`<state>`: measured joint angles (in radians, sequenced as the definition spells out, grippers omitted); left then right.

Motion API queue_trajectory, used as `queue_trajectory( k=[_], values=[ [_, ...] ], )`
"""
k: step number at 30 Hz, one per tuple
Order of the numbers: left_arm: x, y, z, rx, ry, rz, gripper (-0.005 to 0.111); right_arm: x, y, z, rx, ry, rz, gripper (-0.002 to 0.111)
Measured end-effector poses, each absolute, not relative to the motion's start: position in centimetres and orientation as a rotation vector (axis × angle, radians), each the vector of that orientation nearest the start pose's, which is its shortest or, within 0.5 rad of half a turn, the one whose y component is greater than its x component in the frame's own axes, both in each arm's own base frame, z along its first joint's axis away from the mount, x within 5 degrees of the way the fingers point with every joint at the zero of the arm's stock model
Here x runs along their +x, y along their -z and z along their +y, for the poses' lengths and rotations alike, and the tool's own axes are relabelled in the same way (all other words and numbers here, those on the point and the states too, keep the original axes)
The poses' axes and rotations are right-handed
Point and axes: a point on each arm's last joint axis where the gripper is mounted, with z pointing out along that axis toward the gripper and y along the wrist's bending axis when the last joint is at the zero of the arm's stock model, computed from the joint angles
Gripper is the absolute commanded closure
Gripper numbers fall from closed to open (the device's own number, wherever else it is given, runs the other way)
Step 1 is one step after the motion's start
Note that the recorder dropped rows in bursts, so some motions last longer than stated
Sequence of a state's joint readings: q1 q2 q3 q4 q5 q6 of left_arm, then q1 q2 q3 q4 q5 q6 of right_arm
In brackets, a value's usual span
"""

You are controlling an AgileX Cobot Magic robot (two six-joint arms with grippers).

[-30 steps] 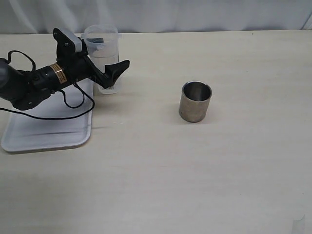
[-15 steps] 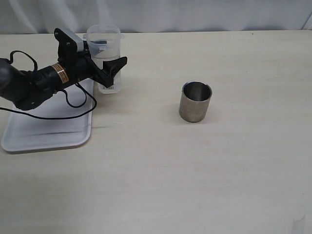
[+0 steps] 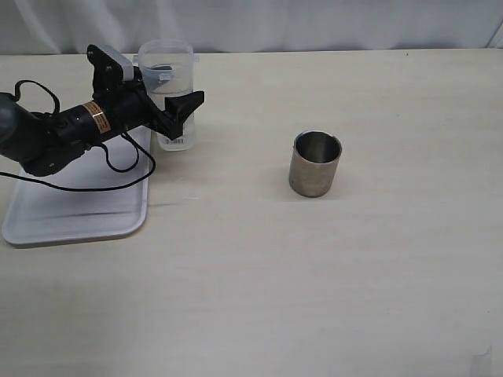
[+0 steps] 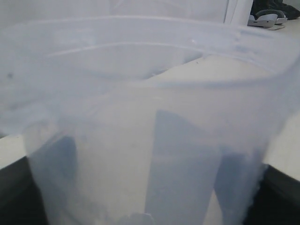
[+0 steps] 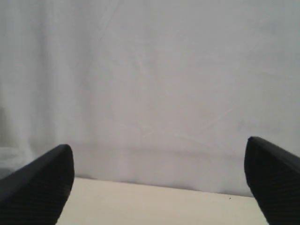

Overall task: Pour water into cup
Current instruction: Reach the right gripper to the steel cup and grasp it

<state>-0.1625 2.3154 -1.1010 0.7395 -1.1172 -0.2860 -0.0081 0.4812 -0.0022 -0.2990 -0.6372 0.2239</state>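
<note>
The steel cup (image 3: 316, 163) stands upright on the table, right of centre, dark inside. A clear plastic beaker (image 3: 167, 86) stands at the far left, by the tray's corner; the water in it is barely visible. My left gripper (image 3: 178, 100) straddles the beaker, with one black finger (image 3: 187, 104) against its front wall and the other hidden behind it. In the left wrist view the beaker (image 4: 140, 117) fills the frame between the two dark fingers. My right gripper (image 5: 159, 187) is open and empty, facing a white backdrop; it is not in the exterior view.
A white tray (image 3: 78, 220) lies at the left edge under my left arm. A black cable (image 3: 126, 169) loops over the tray. A white curtain (image 3: 314, 23) runs along the table's far edge.
My left gripper stayed in place around the beaker and its jaws narrowed onto the walls. The beaker shifted slightly. The cup has not moved.
</note>
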Motion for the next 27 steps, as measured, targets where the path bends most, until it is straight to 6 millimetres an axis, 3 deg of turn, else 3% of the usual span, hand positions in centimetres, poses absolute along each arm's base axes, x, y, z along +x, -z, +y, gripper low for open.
queue_trajectory(
  k=[7,13,19,27],
  values=[
    [40.4,-7.7,-12.3,0.697,0.609,1.573,0.107,14.2,-19.5,2.7,-0.242,-0.246,1.555,0.015],
    [40.4,-7.7,-12.3,0.697,0.609,1.573,0.107,18.3,-17.4,4.8,-0.563,-0.367,1.653,0.01],
    [40.4,-7.7,-12.3,0.697,0.609,1.573,0.107,22.7,-14.0,4.4,-0.468,-0.398,1.779,0.01],
    [40.4,-7.7,-12.2,0.697,0.608,1.575,0.107,28.1,-9.0,5.4,-0.598,-0.497,1.774,0.01]
  ],
)
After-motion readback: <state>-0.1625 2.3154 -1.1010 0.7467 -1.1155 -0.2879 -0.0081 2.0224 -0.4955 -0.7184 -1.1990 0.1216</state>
